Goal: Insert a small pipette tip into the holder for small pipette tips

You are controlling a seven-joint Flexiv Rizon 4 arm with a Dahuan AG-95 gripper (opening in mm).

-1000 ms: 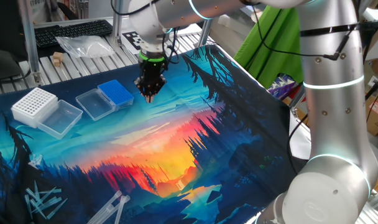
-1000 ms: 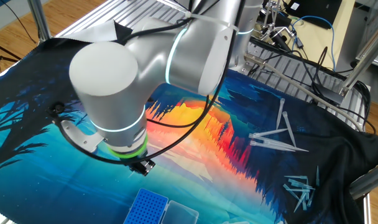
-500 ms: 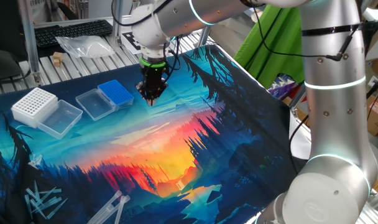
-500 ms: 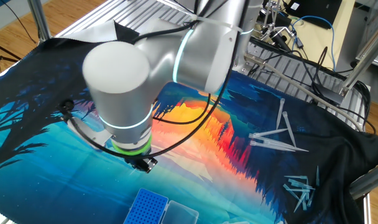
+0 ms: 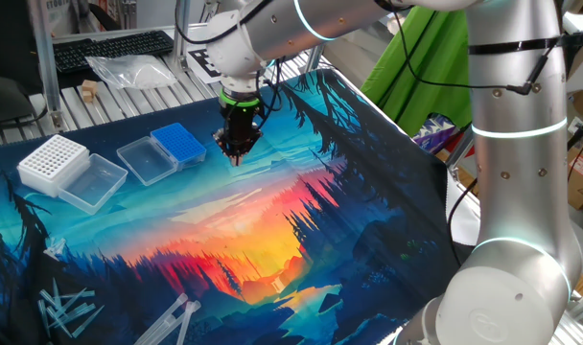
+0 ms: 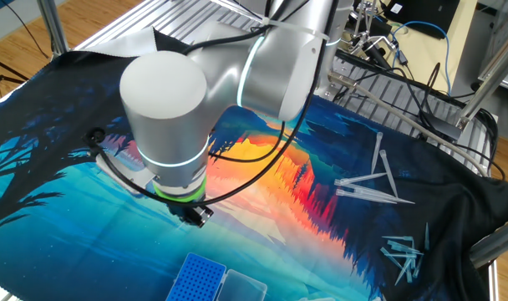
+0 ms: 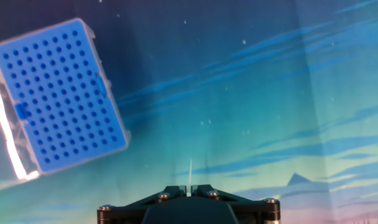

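The holder for small pipette tips [image 7: 58,93] is a blue rack with a fine grid of holes, lying at the upper left of the hand view with its clear lid [image 5: 143,158] folded open beside it. In one fixed view the holder [image 5: 179,144] sits left of my gripper [image 5: 237,153]. In the other it [image 6: 193,280] lies at the bottom edge. My gripper [image 7: 189,188] is shut on a small pipette tip [image 7: 190,173], a thin pale needle pointing down at the mat, right of the holder and apart from it.
A white rack with bigger holes [image 5: 52,161] and its clear lid [image 5: 92,182] stand further left. Loose pipette tips lie on the mat at its near corner [image 5: 66,311] and in two clusters [image 6: 367,184], [image 6: 404,251]. A plastic bag [image 5: 128,69] lies behind the mat.
The gripper, still shut on the tip, has drifted a little to the right and lower over the mat. The holder and racks have not moved.
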